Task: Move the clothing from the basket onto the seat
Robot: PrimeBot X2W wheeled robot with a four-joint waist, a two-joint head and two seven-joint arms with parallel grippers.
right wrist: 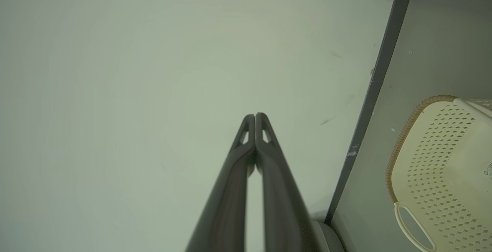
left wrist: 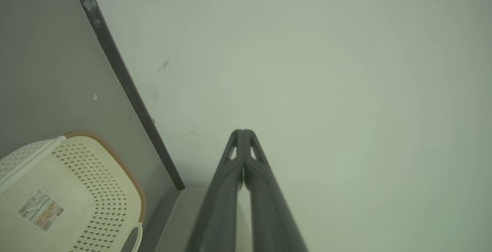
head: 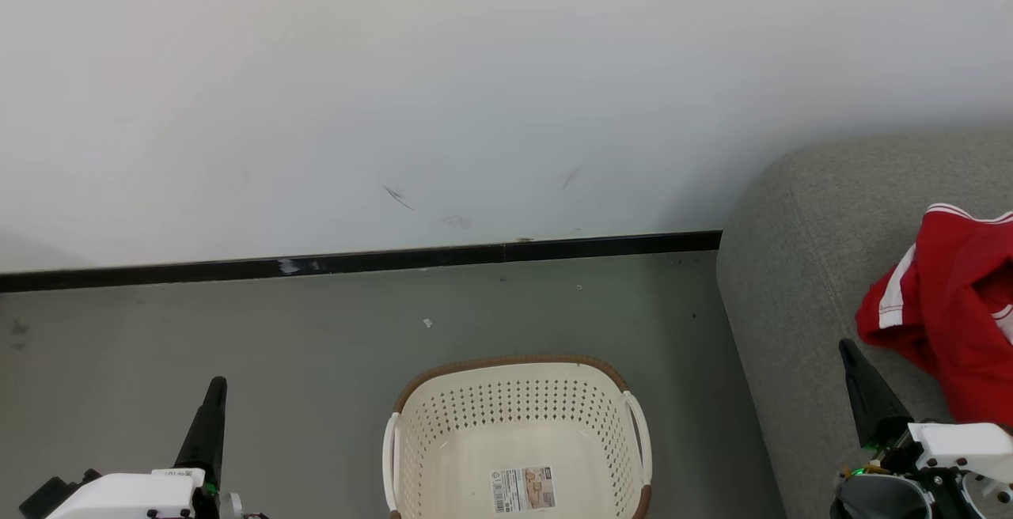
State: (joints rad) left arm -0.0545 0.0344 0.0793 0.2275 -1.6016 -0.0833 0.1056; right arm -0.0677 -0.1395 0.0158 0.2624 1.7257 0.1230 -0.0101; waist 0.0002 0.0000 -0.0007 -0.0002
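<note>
Head view: the left tool sits with its dark fingers pressed together over the grey floor. To its right stands the cream basket, a barcode label on its bottom. Further right, the right tool is also closed and pinches nothing. It points up across the grey seat. The red clothing with white stripes lies bunched on that seat, just beside this tool's tip on its right.

Left wrist view: the left tool has its tips touching and faces the pale wall. The basket lies off to the tool's left, past the black skirting board.

Right wrist view: the right tool has its fingers together. The basket sits to its right, beyond the skirting board.
</note>
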